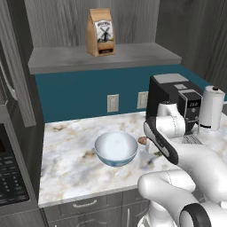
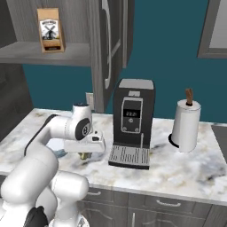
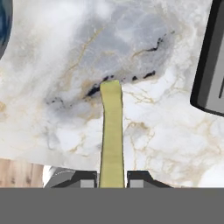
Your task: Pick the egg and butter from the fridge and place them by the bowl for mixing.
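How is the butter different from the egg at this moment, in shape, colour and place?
The butter is a long, thin, yellow-green stick; the egg is a small brown oval. The butter is clamped in the gripper above the marble counter; the egg lies free on that counter, beside the bowl. Both are far smaller than the bowl.

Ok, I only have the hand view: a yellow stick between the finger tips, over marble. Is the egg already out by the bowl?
Observer: Yes. In the left base view the egg lies on the counter, just right of the bowl.
Operator: Anything in the bowl?
Observer: It looks empty.
Operator: What's the dark box at my right edge?
Observer: A coffee machine, with a paper towel roll standing beyond it.
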Robot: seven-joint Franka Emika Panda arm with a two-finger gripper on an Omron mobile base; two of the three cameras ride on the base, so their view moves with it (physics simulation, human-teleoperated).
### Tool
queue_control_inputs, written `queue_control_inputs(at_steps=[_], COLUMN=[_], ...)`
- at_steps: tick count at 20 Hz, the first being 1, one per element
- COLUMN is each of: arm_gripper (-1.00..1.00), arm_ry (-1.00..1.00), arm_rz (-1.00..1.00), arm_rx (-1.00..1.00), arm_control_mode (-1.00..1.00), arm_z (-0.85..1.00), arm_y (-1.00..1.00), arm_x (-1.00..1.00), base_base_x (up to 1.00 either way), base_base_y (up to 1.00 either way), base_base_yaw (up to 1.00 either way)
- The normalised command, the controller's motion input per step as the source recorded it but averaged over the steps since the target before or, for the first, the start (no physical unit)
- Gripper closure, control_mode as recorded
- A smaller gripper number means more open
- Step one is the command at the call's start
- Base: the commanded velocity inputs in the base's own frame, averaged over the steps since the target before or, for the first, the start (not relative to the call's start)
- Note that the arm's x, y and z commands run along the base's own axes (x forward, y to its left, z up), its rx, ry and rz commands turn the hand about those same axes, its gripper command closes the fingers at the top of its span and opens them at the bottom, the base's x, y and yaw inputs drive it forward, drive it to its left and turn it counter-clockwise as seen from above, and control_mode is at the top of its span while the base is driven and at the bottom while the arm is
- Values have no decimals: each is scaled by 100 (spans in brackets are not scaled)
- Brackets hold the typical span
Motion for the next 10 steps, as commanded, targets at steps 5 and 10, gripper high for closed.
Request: queue_control_inputs(at_steps=[5,10], arm_gripper=[100,100], arm_ry=[-23,-11], arm_rz=[0,0], arm_rx=[3,3], arm_control_mode=[-100,-100], arm_z=[-34,-35], arm_y=[0,0], arm_x=[25,61], base_base_x=[0,0], base_base_y=[0,0], base_base_yaw=[0,0])
